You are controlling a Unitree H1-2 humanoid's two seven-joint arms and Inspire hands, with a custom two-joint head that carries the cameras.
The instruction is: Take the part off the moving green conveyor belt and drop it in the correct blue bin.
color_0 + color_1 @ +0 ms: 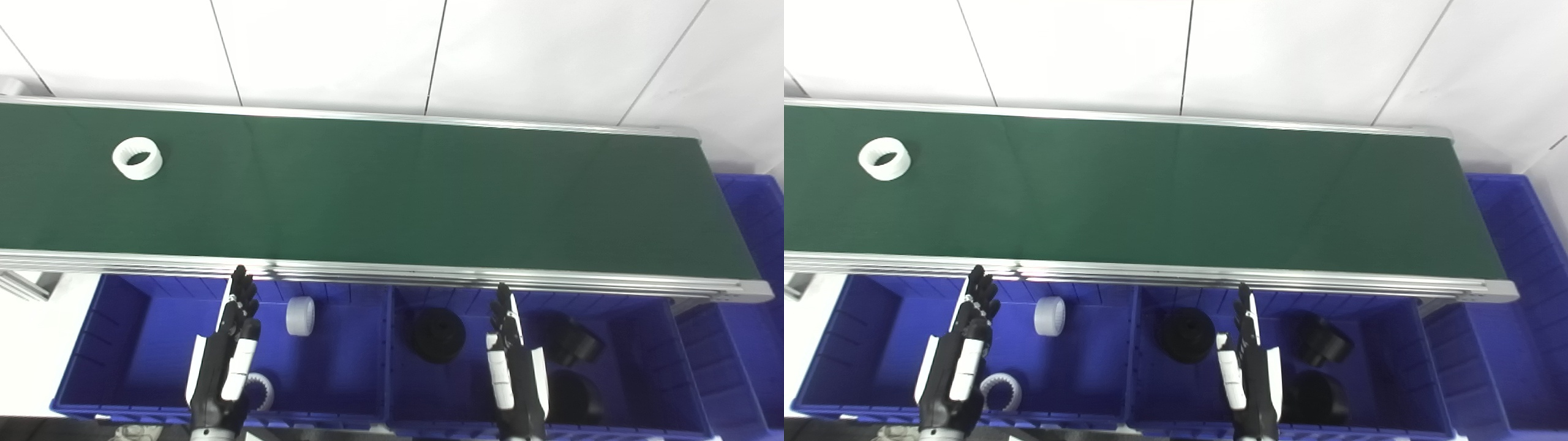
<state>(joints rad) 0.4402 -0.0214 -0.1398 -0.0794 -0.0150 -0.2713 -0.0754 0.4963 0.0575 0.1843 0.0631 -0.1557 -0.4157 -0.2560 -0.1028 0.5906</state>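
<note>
A white ring-shaped part (pixel 138 158) lies on the green conveyor belt (pixel 392 196) near its far left end. My left hand (pixel 228 355) hovers over the left blue bin (pixel 122 343), fingers stretched out and holding nothing. Over the middle blue bin (pixel 649 343) my right hand (pixel 514 367) is likewise open and empty. Both hands are on the near side of the belt, well away from the ring. The left bin holds two white parts (pixel 300 316), one a toothed ring (pixel 262 392). Dark parts (pixel 437 334) lie in the middle bin.
A silver rail (pixel 392 272) runs along the belt's near edge above the bins. Another blue bin (pixel 756 245) stands past the belt's right end. White wall panels stand beyond the belt.
</note>
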